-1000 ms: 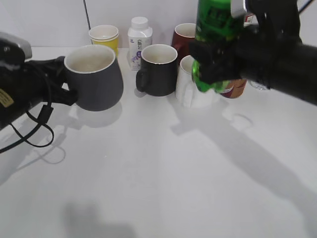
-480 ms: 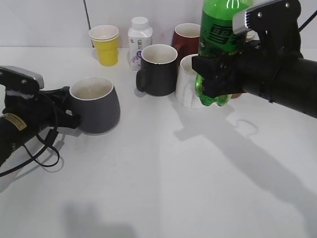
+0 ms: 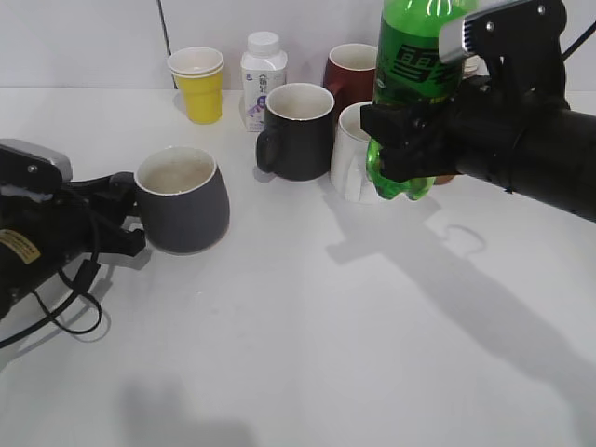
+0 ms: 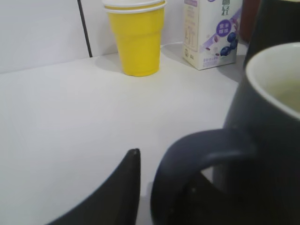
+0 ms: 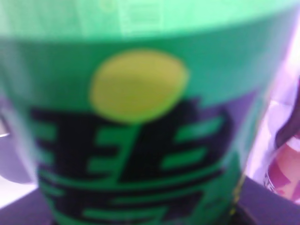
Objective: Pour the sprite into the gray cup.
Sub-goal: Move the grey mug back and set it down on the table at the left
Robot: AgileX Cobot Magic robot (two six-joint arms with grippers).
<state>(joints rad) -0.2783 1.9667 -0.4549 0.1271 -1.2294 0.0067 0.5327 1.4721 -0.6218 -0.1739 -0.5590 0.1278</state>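
The gray cup (image 3: pixel 186 209) stands on the white table at the left, cream inside, its handle toward my left gripper (image 3: pixel 128 212). In the left wrist view the cup (image 4: pixel 267 140) fills the right side. One finger of the left gripper (image 4: pixel 166 180) sits just left of the handle with a thin gap, so the jaws look open around the handle. My right gripper (image 3: pixel 400 140) is shut on the sprite (image 3: pixel 414 65), a green bottle held upright above the table at the right. Its label (image 5: pixel 140 140) fills the right wrist view.
Along the back stand a yellow paper cup (image 3: pixel 197 84), a white yogurt bottle (image 3: pixel 263 79), a black mug (image 3: pixel 298 130), a white mug (image 3: pixel 352 172) and a dark red mug (image 3: pixel 346 70). A red-labelled bottle (image 3: pixel 445 168) is partly hidden behind the right arm.
The gray cup came down from the air onto the table. The left arm sank lower and its fingers spread slightly at the handle. The sprite sank a little, then stayed still.
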